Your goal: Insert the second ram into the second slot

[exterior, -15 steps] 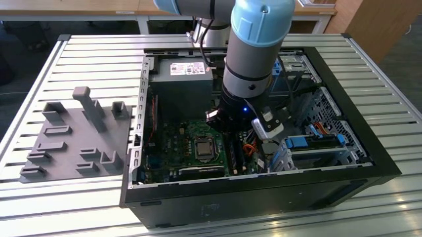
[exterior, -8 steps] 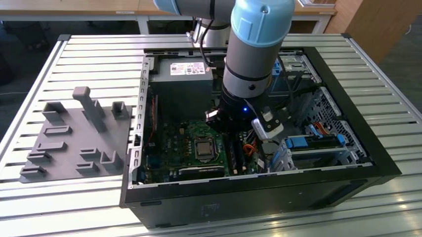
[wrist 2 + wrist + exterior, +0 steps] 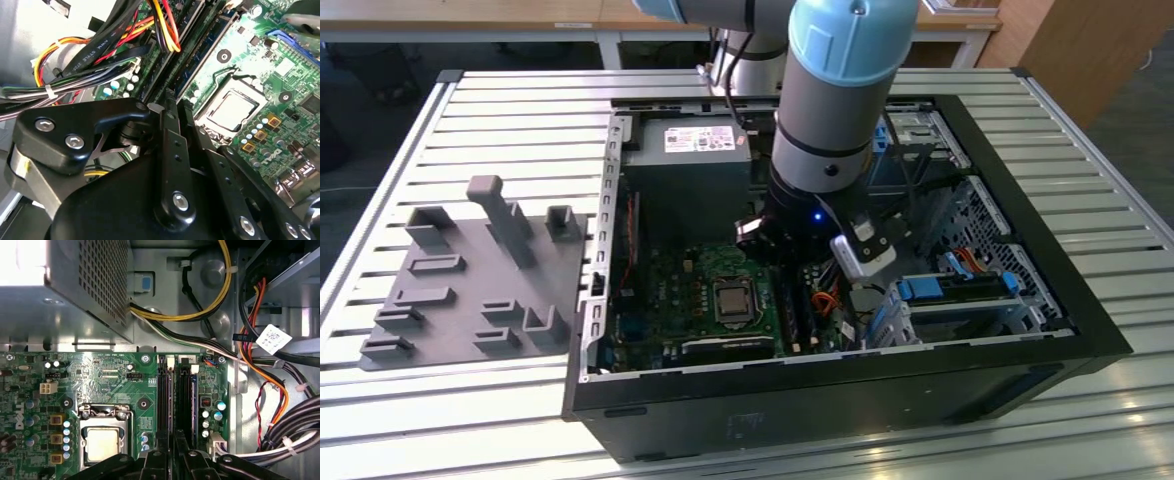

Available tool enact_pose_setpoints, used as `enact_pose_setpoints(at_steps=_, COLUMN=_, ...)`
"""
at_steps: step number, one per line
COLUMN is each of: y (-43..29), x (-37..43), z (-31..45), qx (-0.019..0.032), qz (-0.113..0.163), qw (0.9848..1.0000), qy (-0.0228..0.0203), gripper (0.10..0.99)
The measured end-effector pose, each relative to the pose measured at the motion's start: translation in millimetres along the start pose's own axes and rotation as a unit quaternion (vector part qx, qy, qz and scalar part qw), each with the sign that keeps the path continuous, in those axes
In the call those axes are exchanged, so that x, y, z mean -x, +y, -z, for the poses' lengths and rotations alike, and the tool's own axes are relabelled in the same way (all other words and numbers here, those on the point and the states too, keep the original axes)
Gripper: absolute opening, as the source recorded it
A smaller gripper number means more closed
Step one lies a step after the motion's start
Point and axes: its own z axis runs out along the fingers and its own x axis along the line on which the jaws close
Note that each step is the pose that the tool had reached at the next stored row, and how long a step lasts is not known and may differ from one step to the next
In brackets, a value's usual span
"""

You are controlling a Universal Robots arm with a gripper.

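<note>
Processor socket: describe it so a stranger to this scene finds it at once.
Inside the open black computer case lies a green motherboard. On it, beside the long dark memory slots, sits the processor socket: a metal frame around a square silver plate, the only large shiny square among small capacitors.

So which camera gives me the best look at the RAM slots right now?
The first wrist view: the RAM slots run straight and mostly clear beside the CPU socket. The second wrist view shows them slanted, partly behind the gripper. In the exterior view the arm crowds them.
</note>
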Motion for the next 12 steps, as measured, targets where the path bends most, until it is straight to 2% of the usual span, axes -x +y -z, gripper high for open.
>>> enact_pose_setpoints(at_steps=5, y=0.2, x=-0.1, z=7.8, qx=-0.0001, qz=0.000, qw=1.0000, qy=0.0000, gripper=0.204)
enact_pose_setpoints(at_steps=6, y=0.3, x=-0.1, z=8.2, qx=-0.0005, qz=0.000, qw=1.0000, qy=0.0000, gripper=0.192)
enact_pose_setpoints(at_steps=7, y=0.3, x=0.0, z=8.0, qx=-0.0014, qz=0.000, qw=1.0000, qy=-0.0001, gripper=0.125)
enact_pose_setpoints(at_steps=12, y=0.2, x=-0.1, z=7.0, qx=-0.0021, qz=0.000, qw=1.0000, qy=0.0000, gripper=0.106)
